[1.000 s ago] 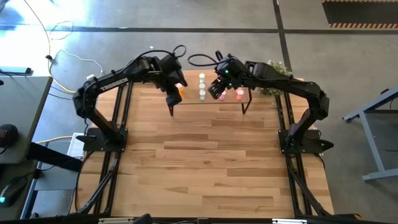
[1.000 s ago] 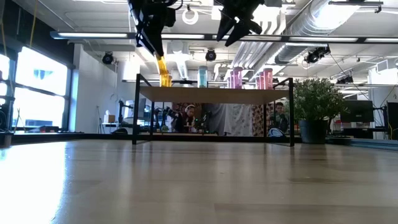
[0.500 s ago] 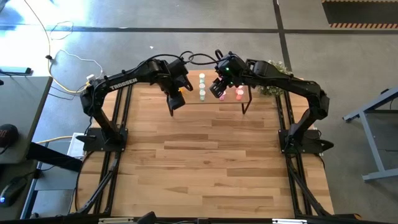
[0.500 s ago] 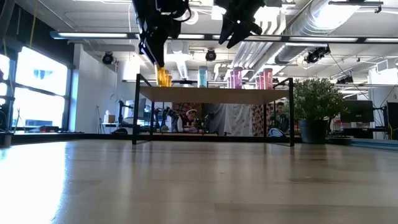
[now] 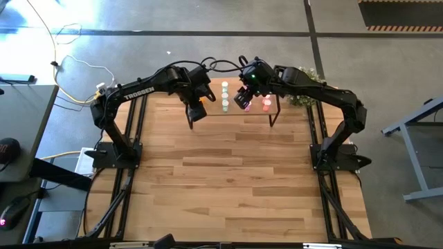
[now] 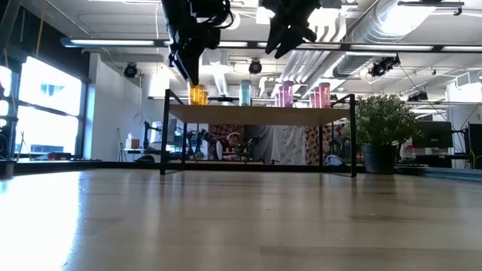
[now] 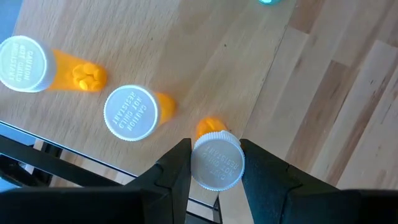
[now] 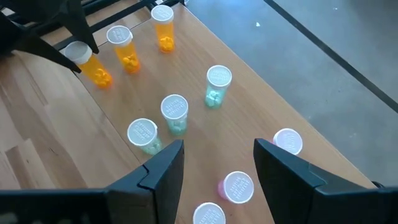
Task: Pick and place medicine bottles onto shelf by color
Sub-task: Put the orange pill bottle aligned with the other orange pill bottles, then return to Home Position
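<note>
Shelf of pale wood, left gripper clamping white-capped translucent orange bottle, right gripper spread, empty.

Site: open-plan lab or workshop | floor: bare concrete with loose cables | ceiling: exposed ducts, strip lights | walls: large windows | rig: wooden table on black frame | background: potted plant, people seated at desks

Our two arms are matte black with slim links; white "TROSSEN" lettering marks the left arm, and black cables loop behind each wrist.
</note>
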Available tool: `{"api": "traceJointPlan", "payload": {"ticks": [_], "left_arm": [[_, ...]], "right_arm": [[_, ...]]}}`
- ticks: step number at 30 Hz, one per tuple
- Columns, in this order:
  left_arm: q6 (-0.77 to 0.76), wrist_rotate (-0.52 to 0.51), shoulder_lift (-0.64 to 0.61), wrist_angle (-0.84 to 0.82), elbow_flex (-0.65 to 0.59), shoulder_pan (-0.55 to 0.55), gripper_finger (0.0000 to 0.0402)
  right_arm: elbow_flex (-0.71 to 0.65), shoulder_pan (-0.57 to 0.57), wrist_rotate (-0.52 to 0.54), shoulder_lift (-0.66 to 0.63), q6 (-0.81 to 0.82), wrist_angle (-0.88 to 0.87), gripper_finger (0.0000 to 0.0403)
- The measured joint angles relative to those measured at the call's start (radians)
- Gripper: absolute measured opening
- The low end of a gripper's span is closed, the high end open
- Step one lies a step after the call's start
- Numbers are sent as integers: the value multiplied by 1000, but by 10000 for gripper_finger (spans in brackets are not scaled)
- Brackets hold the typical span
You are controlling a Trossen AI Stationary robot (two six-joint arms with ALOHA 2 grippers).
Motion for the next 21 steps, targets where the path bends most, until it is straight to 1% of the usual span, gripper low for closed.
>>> {"api": "traceJointPlan", "payload": {"ticks": [8, 21], "left_arm": [[0, -2, 0, 6, 0, 0, 118], [2, -13, 0, 19, 0, 1, 189]], "right_arm": [[0, 0, 0, 0, -1, -1, 184], [0, 0, 0, 0, 0, -1, 184]]}}
